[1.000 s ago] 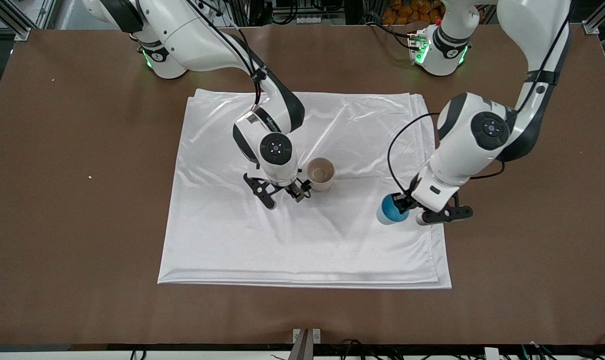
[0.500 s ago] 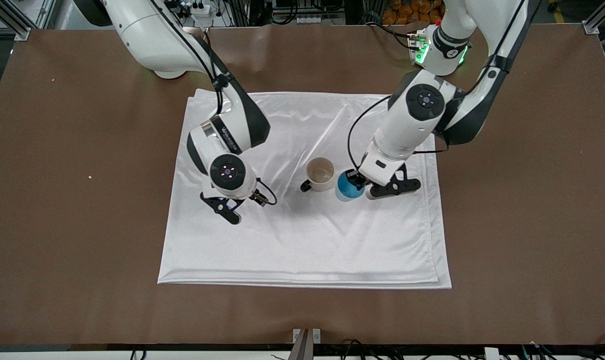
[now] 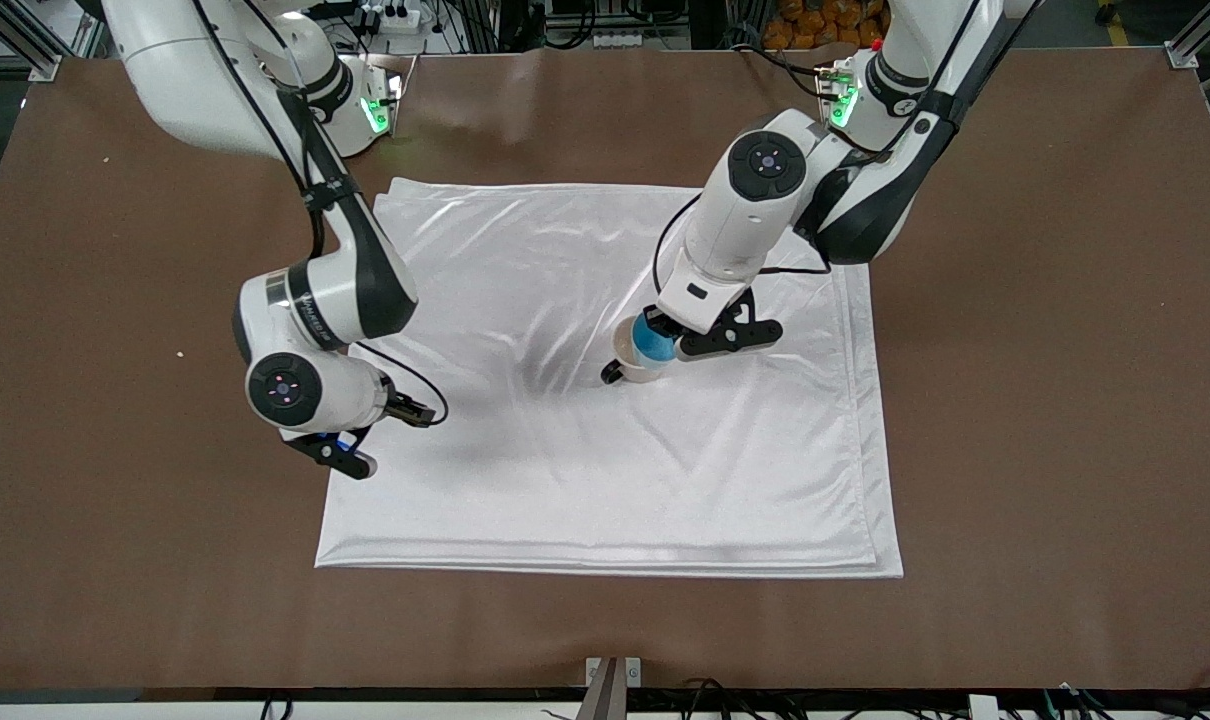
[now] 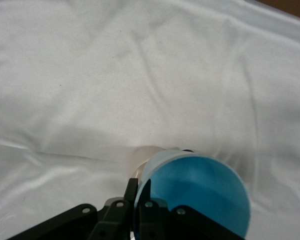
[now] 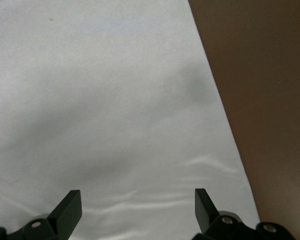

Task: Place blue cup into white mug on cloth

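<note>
On the cloth (image 3: 565, 470), left end effector (image 3: 665, 335) grips blue cup (image 3: 653, 343) above white mug (image 3: 637, 370).

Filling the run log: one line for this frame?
left pincer: shut on blue cup, over white mug | right pincer: open, moving away over cloth edge | cup not released

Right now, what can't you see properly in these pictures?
- White mug: the blue cup and left gripper cover its opening in the front view; the left wrist view shows only a sliver of rim.
- Whether the cup's base is inside the mug yet: hidden.
</note>
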Motion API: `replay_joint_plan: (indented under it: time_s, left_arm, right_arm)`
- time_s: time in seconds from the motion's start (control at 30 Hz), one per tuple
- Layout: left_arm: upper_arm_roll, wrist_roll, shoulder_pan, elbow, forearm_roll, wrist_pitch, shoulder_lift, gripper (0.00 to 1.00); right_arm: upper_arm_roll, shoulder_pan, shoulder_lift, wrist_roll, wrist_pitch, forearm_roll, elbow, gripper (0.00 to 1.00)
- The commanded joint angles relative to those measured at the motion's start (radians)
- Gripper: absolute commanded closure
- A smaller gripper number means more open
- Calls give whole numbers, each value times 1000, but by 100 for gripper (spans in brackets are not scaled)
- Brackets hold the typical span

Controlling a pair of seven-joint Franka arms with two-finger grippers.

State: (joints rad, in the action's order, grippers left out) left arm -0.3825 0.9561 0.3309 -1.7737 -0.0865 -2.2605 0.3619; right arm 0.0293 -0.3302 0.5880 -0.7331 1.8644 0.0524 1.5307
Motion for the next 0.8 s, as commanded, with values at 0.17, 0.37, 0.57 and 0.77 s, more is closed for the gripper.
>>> replay_joint_plan:
  time_s: [0.17,0.37,0.57,0.77]
  left_arm:
    - [-4,183,71,-15,-68,25,14,100]
    - [-3,227,92,-16,-98,25,38,100]
    - [1,228,89,-24,-114,25,54,100]
    - [4,230,85,-29,-127,24,69,100]
  right_arm:
    - [-14,77,-109,210,88,-23,144,0]
    - [-14,103,-134,277,142,-40,198,0]
    - [-14,146,-161,382,222,-59,262,0]
    - [-16,201,-178,501,242,-59,286,0]
